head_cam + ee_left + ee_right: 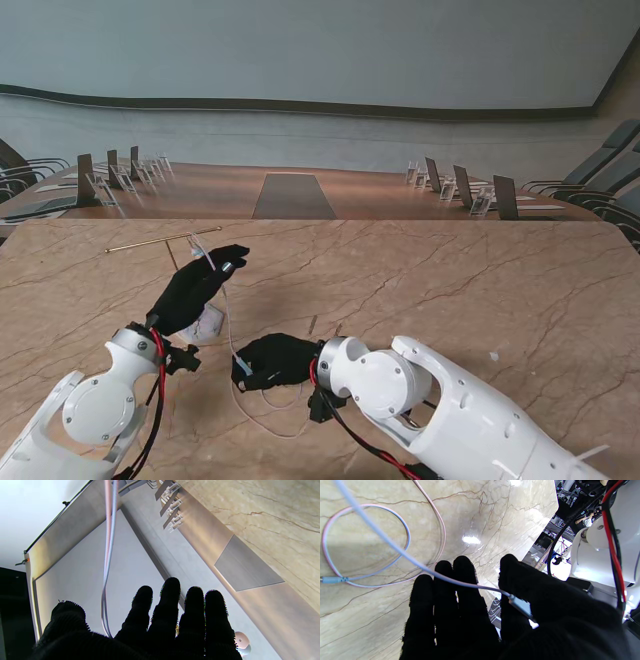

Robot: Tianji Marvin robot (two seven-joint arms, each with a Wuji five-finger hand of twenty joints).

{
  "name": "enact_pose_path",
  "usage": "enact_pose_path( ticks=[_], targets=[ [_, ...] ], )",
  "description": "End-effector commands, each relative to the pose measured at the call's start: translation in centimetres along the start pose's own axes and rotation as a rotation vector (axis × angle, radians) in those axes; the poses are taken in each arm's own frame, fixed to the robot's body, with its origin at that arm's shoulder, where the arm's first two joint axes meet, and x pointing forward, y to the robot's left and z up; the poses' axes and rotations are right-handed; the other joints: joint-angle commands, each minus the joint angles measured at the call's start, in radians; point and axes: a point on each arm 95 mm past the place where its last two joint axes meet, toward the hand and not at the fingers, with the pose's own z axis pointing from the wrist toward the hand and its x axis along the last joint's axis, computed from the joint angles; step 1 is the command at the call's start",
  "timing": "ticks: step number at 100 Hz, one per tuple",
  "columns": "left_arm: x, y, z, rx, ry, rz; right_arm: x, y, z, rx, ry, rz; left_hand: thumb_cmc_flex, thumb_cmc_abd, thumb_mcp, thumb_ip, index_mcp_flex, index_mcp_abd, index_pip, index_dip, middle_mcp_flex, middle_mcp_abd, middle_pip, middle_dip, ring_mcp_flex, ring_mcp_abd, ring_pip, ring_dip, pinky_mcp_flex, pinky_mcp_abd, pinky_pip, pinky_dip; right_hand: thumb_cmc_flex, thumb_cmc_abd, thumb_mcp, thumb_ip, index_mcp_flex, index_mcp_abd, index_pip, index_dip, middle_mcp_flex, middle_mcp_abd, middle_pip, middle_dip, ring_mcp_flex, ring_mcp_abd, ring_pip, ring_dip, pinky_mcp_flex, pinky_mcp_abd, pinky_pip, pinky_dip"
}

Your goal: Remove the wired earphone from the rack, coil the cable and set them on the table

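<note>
Left hand in the stand view is raised over the counter's left part, black glove, fingers pointing away from me, the pale cable running through the gap between its open thumb and index finger. Cable drops from there toward the right hand, which sits low near the counter's near edge, left of centre, fingers curled on the cable. A loose loop of cable lies on the counter just nearer to me than the right hand. Thin rack with a slim horizontal rod stands toward the far left corner, its right end close to the left hand's fingertips. White-pink object sits on the counter just beside the left wrist; can't tell what it is.

Left wrist view: left hand fingers extended and close together, thumb apart; two strands of cable, pink and bluish, run down into the gap between thumb and index finger. Their further run hidden behind the glove. Small round pink-white thing shows at the edge beside the little finger.

Right wrist view: right hand has thumb pressed toward the fingers, clamping a bluish connector piece on the cable. Cable crosses over the fingers and off frame. On the counter beyond, the cable forms a rough pink-blue loop, with a second blue connector lying flat at one side of the loop.
</note>
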Motion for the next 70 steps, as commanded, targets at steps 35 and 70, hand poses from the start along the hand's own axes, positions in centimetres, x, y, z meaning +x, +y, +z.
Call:
enact_pose_path(
  ticks=[35, 70],
  targets=[
    [0.8, -1.0, 0.6, 0.0, 0.049, -0.005, 0.2, 0.2, 0.9, -0.01, -0.011, 0.018, 0.016, 0.027, -0.009, -0.026, -0.048, -0.094, 0.003, -0.002, 0.004, -0.022, 0.015, -0.004, 0.017, -0.018, -0.004, -0.001, 0.007, -0.01, 0.013, 0.012, 0.028, -0.012, 0.123, 0.086, 0.086, -0.122, 0.165, -0.008, 0.02, 0.063, 0.031, 0.007, 0.038, 0.001, 0.038, 0.014, 0.003, 0.005, 0.043, 0.011],
    [0.5, -2.0, 0.7, 0.033, 0.07, 0.003, 0.4, 1.2, 2.0, -0.006, -0.022, 0.022, 0.03, 0.034, -0.01, -0.028, -0.053, -0.079, -0.006, -0.018, 0.001, -0.02, 0.007, -0.004, 0.016, -0.018, -0.014, -0.002, 0.013, -0.016, -0.003, 0.004, 0.026, -0.017, 0.136, 0.06, 0.06, -0.108, 0.187, -0.053, 0.005, 0.07, 0.035, 0.011, 0.024, 0.007, 0.043, 0.014, -0.008, 0.01, 0.044, 0.009]
  ],
)
